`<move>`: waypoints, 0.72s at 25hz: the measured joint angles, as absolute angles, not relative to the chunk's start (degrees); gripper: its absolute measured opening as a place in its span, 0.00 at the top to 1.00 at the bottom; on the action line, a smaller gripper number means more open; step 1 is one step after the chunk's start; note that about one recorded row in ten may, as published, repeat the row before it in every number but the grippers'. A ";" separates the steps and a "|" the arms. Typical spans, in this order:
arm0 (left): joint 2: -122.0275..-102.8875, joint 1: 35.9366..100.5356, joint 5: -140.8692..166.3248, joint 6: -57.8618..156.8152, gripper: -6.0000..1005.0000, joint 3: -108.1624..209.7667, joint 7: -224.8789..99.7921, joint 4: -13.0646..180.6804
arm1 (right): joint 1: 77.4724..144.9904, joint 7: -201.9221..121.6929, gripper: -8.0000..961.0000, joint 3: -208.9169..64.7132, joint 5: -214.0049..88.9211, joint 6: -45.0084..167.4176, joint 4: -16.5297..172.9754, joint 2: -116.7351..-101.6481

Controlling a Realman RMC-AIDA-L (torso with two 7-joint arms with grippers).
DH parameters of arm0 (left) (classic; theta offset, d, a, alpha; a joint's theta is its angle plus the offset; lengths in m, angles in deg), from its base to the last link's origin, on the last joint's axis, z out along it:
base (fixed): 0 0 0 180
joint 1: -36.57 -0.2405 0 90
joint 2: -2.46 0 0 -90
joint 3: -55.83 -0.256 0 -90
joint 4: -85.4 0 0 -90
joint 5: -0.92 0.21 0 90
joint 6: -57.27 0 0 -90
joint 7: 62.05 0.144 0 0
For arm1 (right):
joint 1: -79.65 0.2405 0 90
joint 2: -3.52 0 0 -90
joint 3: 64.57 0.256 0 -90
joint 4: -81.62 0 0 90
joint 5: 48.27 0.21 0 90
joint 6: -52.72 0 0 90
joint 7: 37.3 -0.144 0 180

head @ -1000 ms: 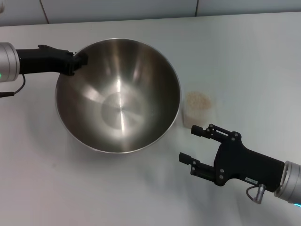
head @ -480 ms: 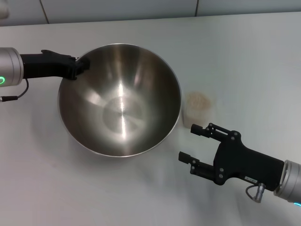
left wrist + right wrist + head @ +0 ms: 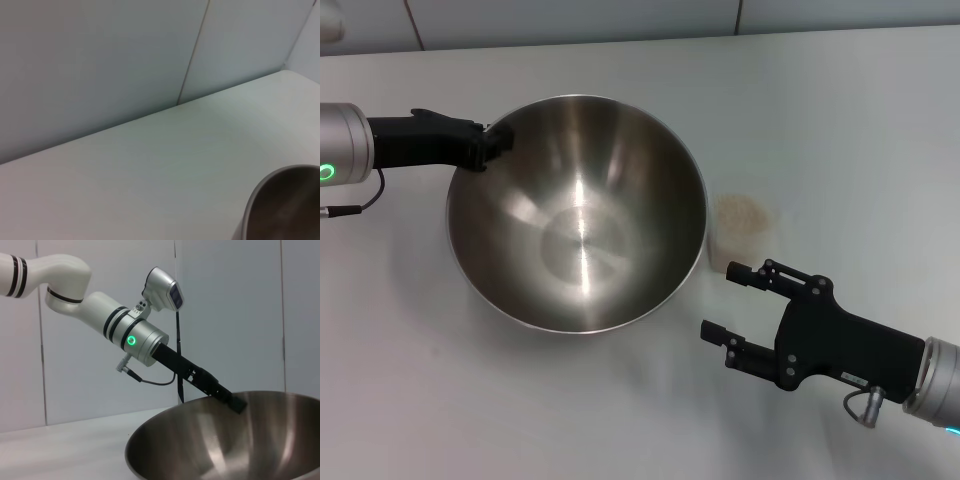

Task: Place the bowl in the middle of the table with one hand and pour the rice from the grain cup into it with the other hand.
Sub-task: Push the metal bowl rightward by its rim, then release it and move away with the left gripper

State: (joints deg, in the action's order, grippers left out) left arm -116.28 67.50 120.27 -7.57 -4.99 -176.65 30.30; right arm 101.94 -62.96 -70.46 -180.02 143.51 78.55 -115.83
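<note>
The steel bowl [image 3: 577,235] sits mid-table, left of centre. My left gripper [image 3: 492,140] is shut on its far-left rim. The right wrist view shows the bowl [image 3: 225,445] and that gripper [image 3: 235,404] on its rim; the left wrist view shows only a piece of the rim [image 3: 285,205]. The clear grain cup [image 3: 738,240] stands just right of the bowl, with rice [image 3: 740,213] in it. My right gripper [image 3: 720,300] is open and empty, just in front of the cup, its fingers pointing toward cup and bowl.
The white table [image 3: 840,120] stretches to the right and behind the cup. A grey panelled wall [image 3: 620,20] runs along the table's far edge. The left arm [image 3: 125,332] reaches over the table's left side.
The bowl and my left gripper have shifted slightly to the right and toward me. The right gripper and the cup have stayed put.
</note>
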 joint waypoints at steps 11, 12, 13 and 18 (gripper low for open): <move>-116.32 67.52 120.04 -6.91 0.83 -5.08 -175.25 31.10 | 101.92 -62.96 0.28 -70.46 -180.02 143.51 78.46 -115.83; -116.33 67.53 120.04 -6.86 0.83 -5.10 -175.11 31.29 | 101.93 -62.97 0.28 -70.46 -180.02 143.51 78.45 -115.83; -116.33 67.53 120.05 -6.80 0.83 -5.12 -175.04 31.43 | 101.93 -62.96 0.28 -70.46 -180.02 143.51 78.46 -115.83; -116.35 67.40 119.33 -6.67 0.79 -5.16 -174.35 31.66 | 102.01 -62.96 0.28 -70.46 -180.02 143.30 78.38 -115.83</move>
